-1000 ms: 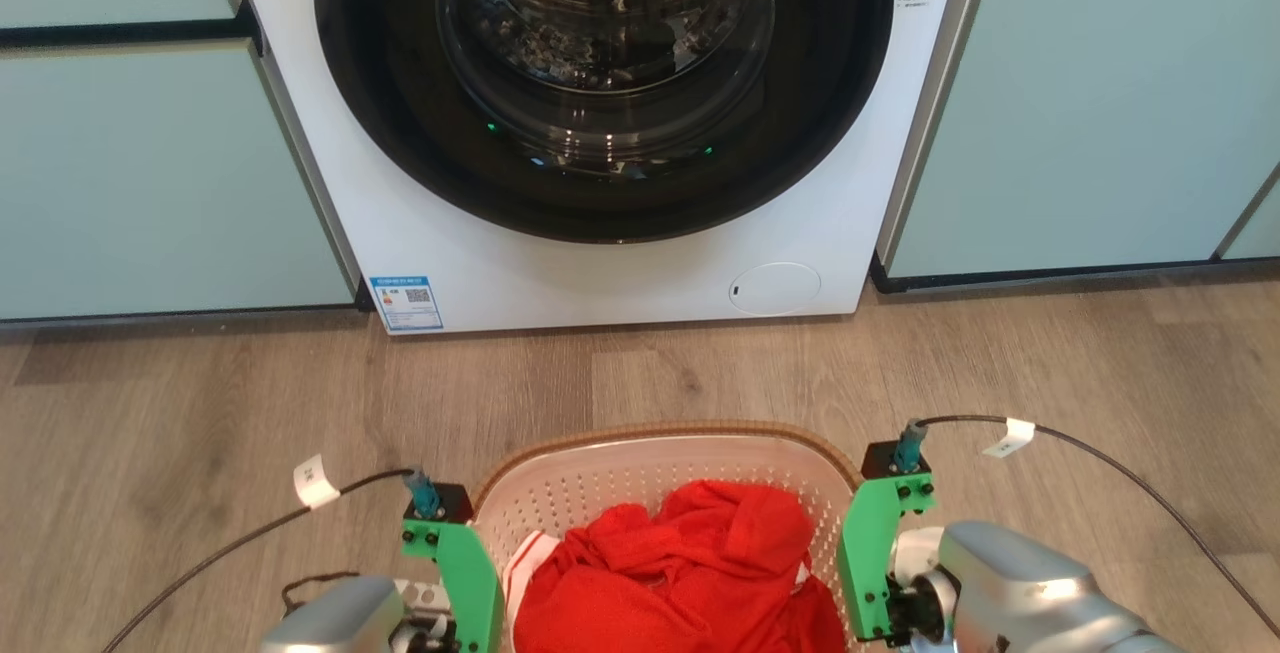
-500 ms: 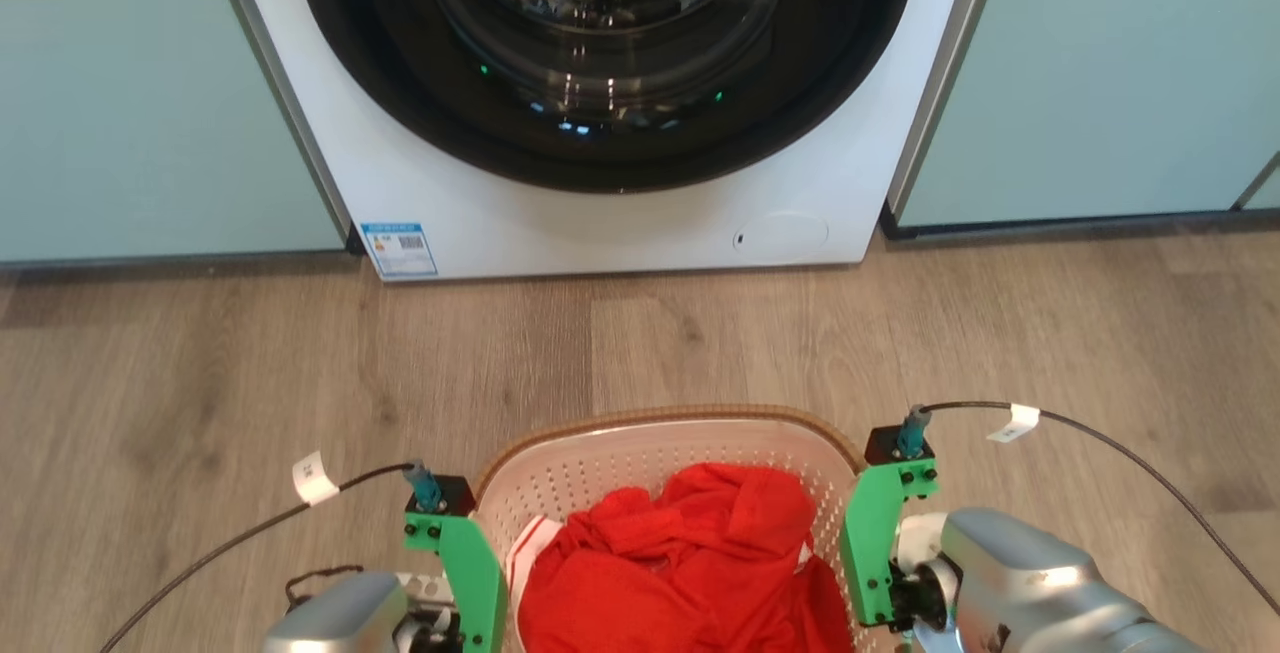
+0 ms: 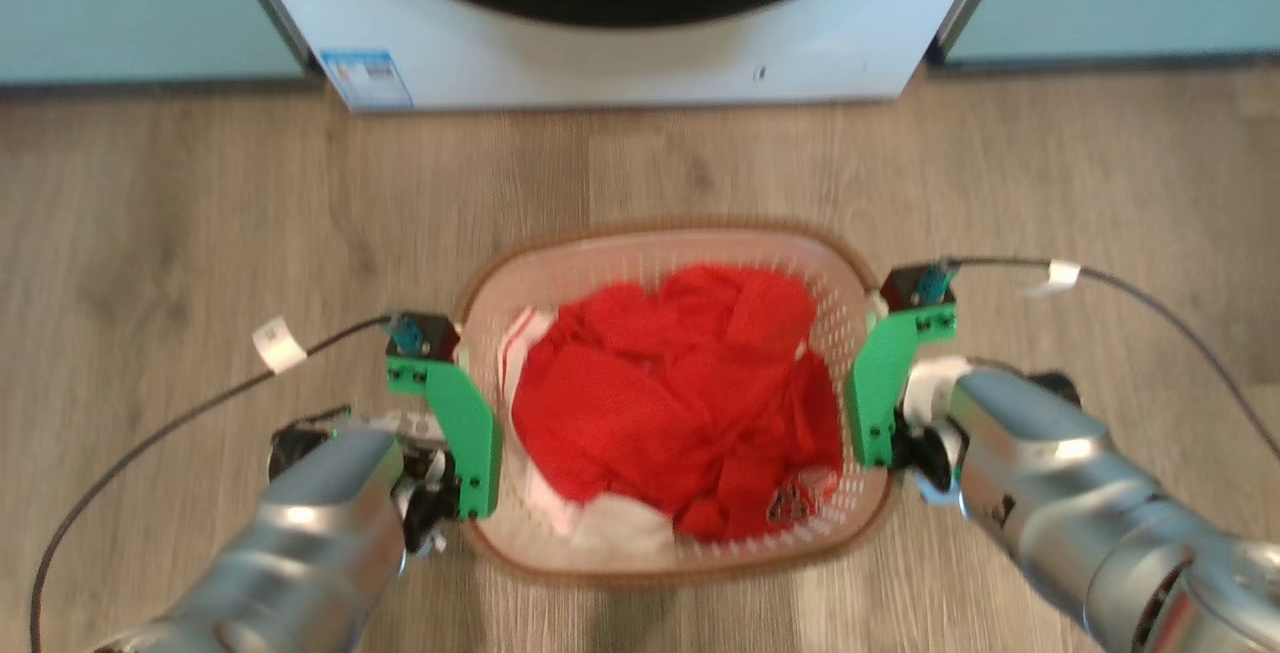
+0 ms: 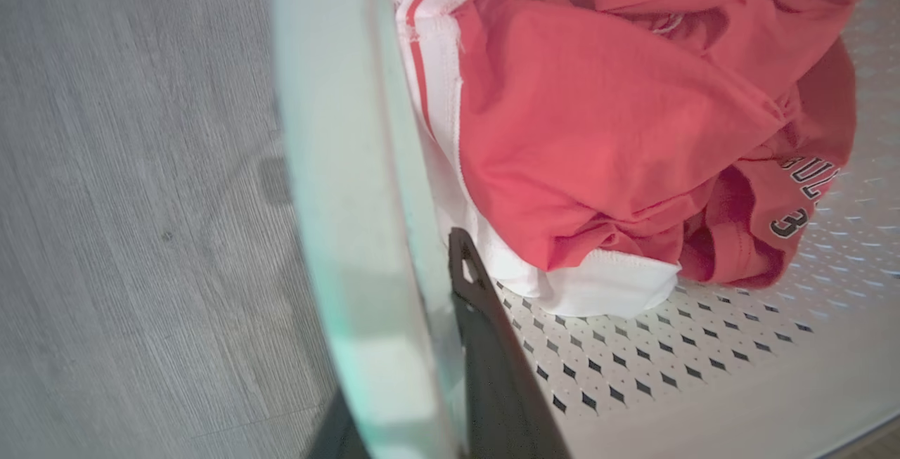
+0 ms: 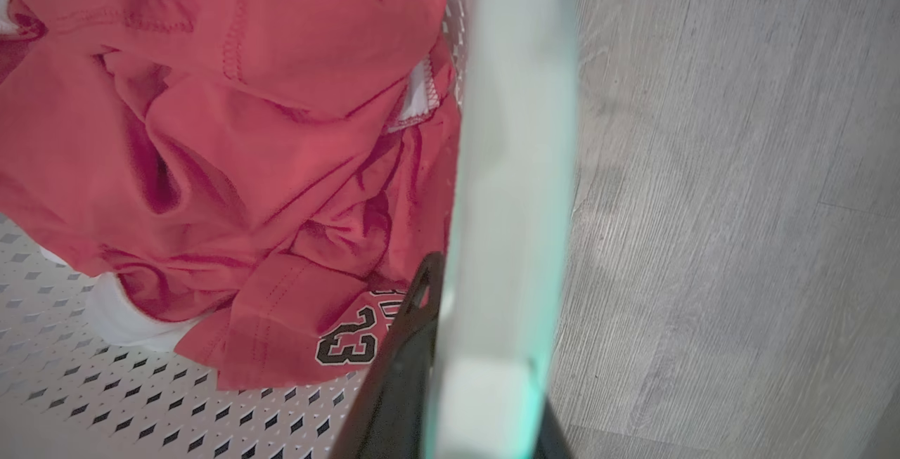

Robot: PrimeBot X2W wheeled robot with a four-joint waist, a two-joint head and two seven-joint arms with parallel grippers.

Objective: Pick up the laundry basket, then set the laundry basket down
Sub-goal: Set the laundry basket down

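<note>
The laundry basket, white and perforated with a brown rim, sits between my two arms over the wood floor. Red clothes and a white garment lie in it. My left gripper is shut on the basket's left rim. In the left wrist view one dark finger is inside the wall and the pale blurred rim runs between the jaws. My right gripper is shut on the right rim, with a finger inside beside a red jersey.
The white washer stands straight ahead, its dark door cut off by the top edge. Pale green cabinets flank it. Bare wood floor lies between washer and basket. Black cables trail from both wrists.
The head view has tipped down, so the washer has slid up the picture and the whole basket shows. Both grippers keep their hold on the rims.
</note>
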